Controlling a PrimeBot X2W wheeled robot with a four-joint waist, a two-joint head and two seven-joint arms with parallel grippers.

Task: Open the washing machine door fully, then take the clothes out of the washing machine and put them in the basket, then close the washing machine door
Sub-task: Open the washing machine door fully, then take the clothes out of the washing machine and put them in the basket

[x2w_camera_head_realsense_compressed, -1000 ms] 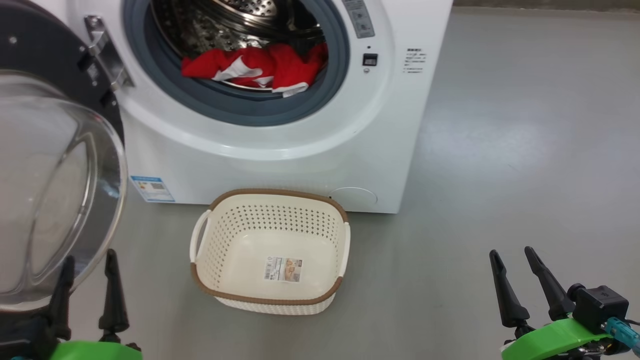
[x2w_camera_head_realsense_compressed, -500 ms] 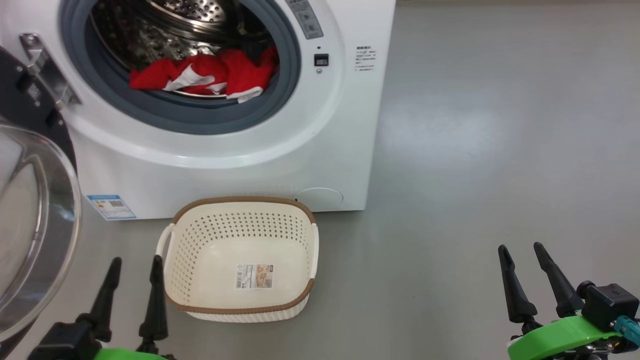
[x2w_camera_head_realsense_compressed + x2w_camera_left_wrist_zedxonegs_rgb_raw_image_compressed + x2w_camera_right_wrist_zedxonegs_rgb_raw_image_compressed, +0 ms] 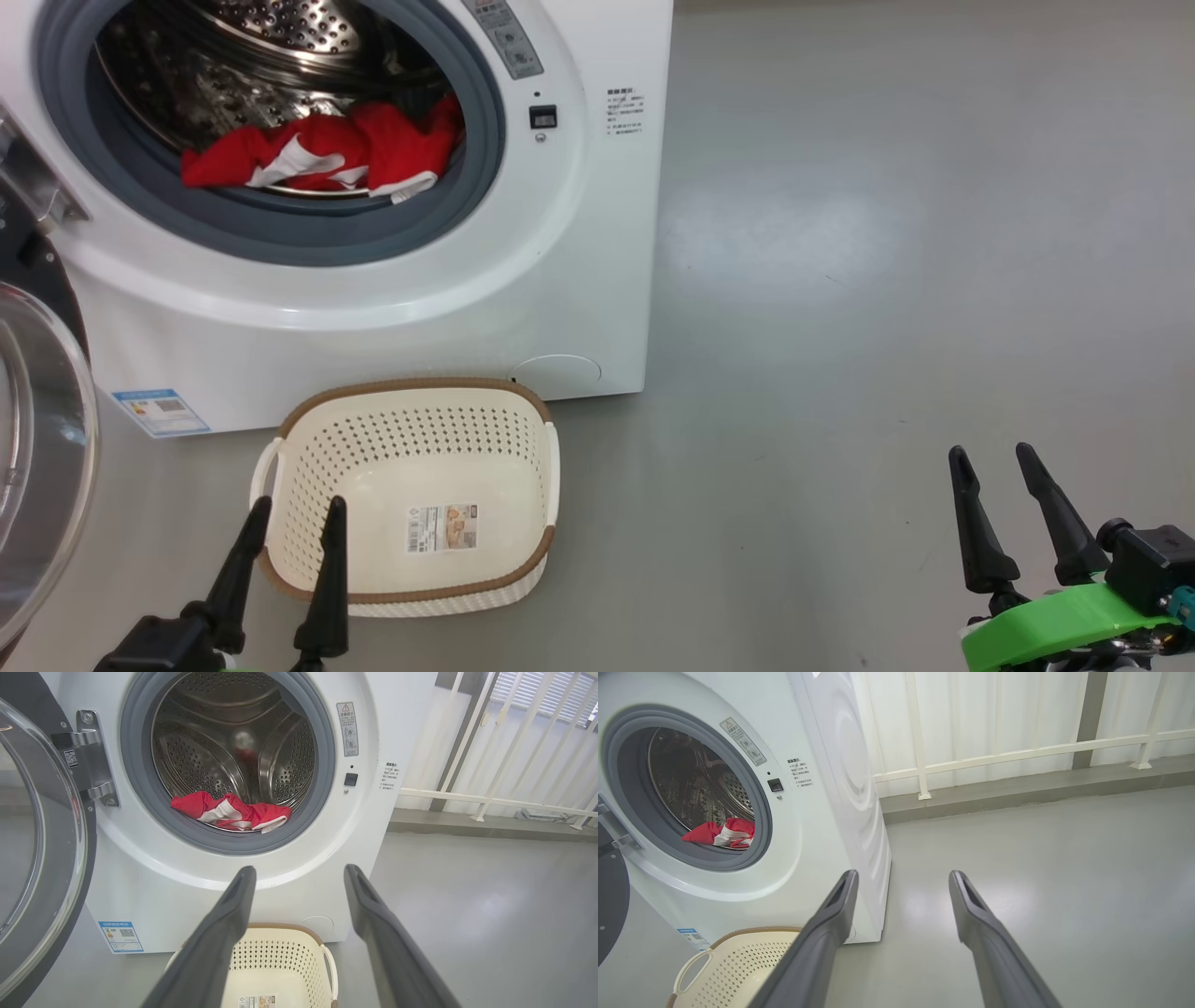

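The white washing machine (image 3: pixel 523 280) stands at the upper left, its steel drum exposed. The washing machine door (image 3: pixel 37 467) is swung open at the far left, glass bowl facing out; its black rim and hinge show in the left wrist view (image 3: pixel 46 835). The red clothes (image 3: pixel 317 154) with white trim lie at the drum's front lip (image 3: pixel 233 812) (image 3: pixel 719 833). The cream basket (image 3: pixel 411 385) sits empty on the floor before the machine. My left gripper (image 3: pixel 299 506) is open, held level well above the basket's height, pointing at the machine's front. My right gripper (image 3: pixel 991 453) is open over bare floor, far right.
Grey floor (image 3: pixel 887 280) stretches to the right of the machine. A white railing (image 3: pixel 994 756) and a low kerb run along the wall behind. The open door takes up the space left of the basket.
The head camera has turned right, sliding the machine and basket leftward in the picture. My left gripper has moved right, away from the door's glass. Both grippers stay open.
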